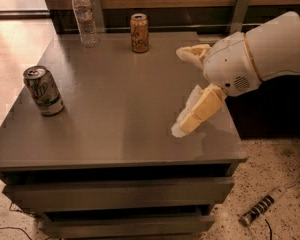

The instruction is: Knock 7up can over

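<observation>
The 7up can (43,91) stands upright near the left edge of the grey table (120,109). It is silvery with green lettering and a pull-tab top. My gripper (180,91) hangs over the right part of the table, far to the right of the can. Its two cream fingers are spread wide apart, one pointing down toward the table (195,113) and one further back (192,53). It holds nothing.
An orange can (139,32) and a clear plastic water bottle (84,17) stand at the table's back edge. A wooden wall runs behind. A power strip (262,207) lies on the speckled floor at the lower right. Drawers sit under the tabletop.
</observation>
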Available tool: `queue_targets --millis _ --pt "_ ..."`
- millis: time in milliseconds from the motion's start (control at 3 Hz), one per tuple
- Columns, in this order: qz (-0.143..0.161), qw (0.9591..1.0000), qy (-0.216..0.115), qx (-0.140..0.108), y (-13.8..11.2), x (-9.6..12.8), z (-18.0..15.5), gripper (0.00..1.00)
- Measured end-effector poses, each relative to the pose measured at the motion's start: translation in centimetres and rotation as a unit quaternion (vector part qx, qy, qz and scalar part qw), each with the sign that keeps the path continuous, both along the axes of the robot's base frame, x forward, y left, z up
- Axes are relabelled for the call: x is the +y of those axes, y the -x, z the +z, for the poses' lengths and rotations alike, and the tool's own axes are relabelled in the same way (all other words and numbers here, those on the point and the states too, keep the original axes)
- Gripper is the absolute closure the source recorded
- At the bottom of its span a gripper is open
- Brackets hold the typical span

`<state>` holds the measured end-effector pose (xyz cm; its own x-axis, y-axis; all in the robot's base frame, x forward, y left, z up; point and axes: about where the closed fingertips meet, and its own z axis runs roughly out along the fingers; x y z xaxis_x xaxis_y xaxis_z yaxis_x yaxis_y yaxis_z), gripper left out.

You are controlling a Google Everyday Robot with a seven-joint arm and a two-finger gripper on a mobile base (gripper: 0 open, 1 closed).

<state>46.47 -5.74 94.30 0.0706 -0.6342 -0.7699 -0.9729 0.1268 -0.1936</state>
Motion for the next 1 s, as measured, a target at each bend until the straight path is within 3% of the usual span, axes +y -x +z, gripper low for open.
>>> queue_targets --millis 333,667,1000 --pt "0.015 0.995 -0.097 -0.02 -4.9 4.1 0.1 0.0" --pt "0.036 0.9887 -0.144 -0.024 -7.5 7.7 0.6 0.0" --pt "0.046 0.986 -0.159 -0.022 -9.0 10.3 0.3 0.0"
